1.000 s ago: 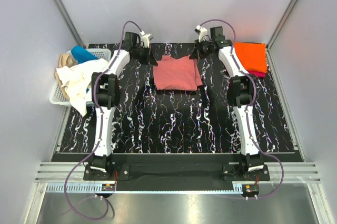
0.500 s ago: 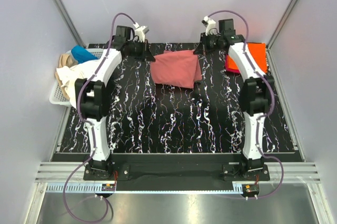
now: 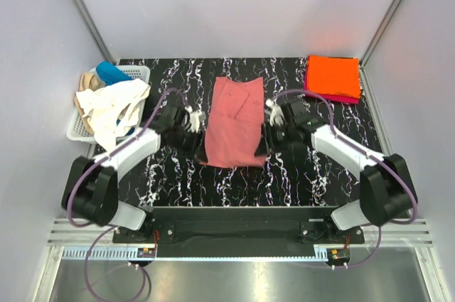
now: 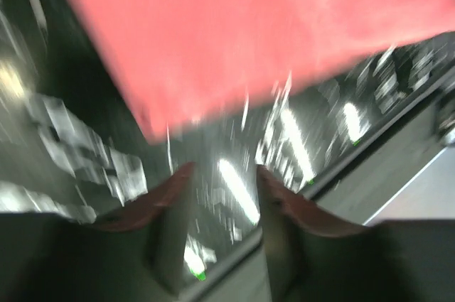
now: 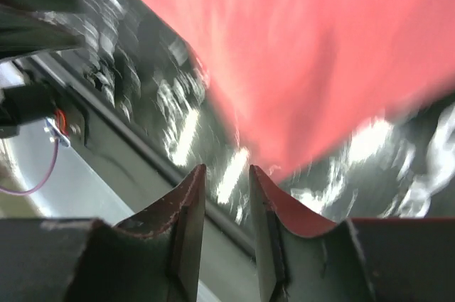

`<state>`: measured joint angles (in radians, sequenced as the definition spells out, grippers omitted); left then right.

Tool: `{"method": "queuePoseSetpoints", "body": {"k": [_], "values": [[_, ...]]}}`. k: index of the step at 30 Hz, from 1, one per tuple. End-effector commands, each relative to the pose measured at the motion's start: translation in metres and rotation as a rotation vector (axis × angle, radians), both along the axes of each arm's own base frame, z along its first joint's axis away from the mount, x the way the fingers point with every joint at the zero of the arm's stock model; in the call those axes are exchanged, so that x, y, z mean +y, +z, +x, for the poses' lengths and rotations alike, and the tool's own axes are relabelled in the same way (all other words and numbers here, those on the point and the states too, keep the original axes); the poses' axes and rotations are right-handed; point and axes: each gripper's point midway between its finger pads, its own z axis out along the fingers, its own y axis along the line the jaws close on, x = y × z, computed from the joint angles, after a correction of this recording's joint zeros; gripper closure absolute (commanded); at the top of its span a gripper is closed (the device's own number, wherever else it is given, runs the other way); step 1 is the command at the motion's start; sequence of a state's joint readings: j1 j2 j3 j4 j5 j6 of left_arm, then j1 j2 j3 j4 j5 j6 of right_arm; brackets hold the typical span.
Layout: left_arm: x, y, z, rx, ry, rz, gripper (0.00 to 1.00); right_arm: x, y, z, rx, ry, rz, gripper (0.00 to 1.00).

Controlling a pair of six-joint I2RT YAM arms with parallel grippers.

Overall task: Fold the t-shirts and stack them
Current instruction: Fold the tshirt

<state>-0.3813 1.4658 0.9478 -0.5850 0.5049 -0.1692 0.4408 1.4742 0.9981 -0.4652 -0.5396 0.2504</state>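
Observation:
The salmon-pink t-shirt (image 3: 232,121) lies flat as a long strip down the middle of the mat. It also fills the top of the left wrist view (image 4: 242,32) and the right wrist view (image 5: 313,53), both blurred. My left gripper (image 3: 197,136) sits at the shirt's near left edge. Its jaws (image 4: 222,168) are open and empty. My right gripper (image 3: 265,140) sits at the near right edge. Its jaws (image 5: 227,168) stand apart with nothing between them. A folded orange t-shirt (image 3: 333,74) lies on a magenta one (image 3: 333,96) at the far right.
A white lattice basket (image 3: 136,72) at the far left holds a cream-white t-shirt (image 3: 106,106) spilling over its rim, a tan one (image 3: 87,80) and a blue one (image 3: 110,72). The black marbled mat (image 3: 306,174) ends at a metal rail near the arm bases.
Both arms have swung from the far edge back toward the near side, drawing the pink shirt out into a long strip. Both grippers now sit open at its near corners.

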Motion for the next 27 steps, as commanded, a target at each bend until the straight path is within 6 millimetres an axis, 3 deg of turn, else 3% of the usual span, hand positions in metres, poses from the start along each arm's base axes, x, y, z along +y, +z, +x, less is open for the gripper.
{"method": "queuePoseSetpoints", "body": {"k": [1,2,4,5,9,10,12,13,14,16,17,23,27], "values": [[0.019,-0.007,-0.038,-0.009,0.129,0.076,0.53,-0.020,-0.019,-0.033,0.128,-0.204,-0.030,0.62],[0.030,-0.010,-0.040,-0.049,0.176,0.151,0.51,-0.030,-0.022,-0.044,0.126,-0.240,-0.039,0.61],[0.031,0.010,-0.044,-0.101,0.233,0.152,0.45,-0.042,-0.020,-0.047,0.112,-0.331,-0.060,0.58],[0.034,0.021,-0.036,-0.139,0.269,0.150,0.42,-0.048,-0.010,-0.046,0.069,-0.362,-0.054,0.56],[0.037,0.040,-0.008,-0.223,0.334,0.173,0.36,-0.080,-0.001,-0.021,-0.043,-0.590,-0.138,0.51],[0.035,0.033,0.001,-0.204,0.331,0.193,0.36,-0.082,0.001,-0.016,-0.056,-0.620,-0.144,0.51],[0.024,0.041,0.018,-0.201,0.303,0.145,0.37,-0.087,0.007,0.006,-0.115,-0.672,-0.169,0.50],[0.018,0.030,0.026,-0.160,0.287,0.141,0.37,-0.087,0.009,0.012,-0.124,-0.678,-0.177,0.49],[0.007,0.042,0.036,-0.150,0.265,0.079,0.37,-0.082,0.011,0.023,-0.129,-0.669,-0.188,0.48],[-0.007,0.033,0.049,-0.124,0.194,0.064,0.38,-0.076,0.013,0.035,-0.150,-0.610,-0.215,0.46],[-0.015,0.047,0.065,-0.154,0.175,0.043,0.38,-0.070,0.010,0.046,-0.144,-0.582,-0.233,0.45],[-0.017,0.038,0.129,-0.171,0.205,0.100,0.38,-0.060,-0.020,0.081,-0.020,-0.522,-0.221,0.44],[-0.021,0.042,0.168,-0.189,0.191,0.046,0.46,-0.043,-0.022,0.111,-0.076,-0.418,-0.207,0.48]]}}
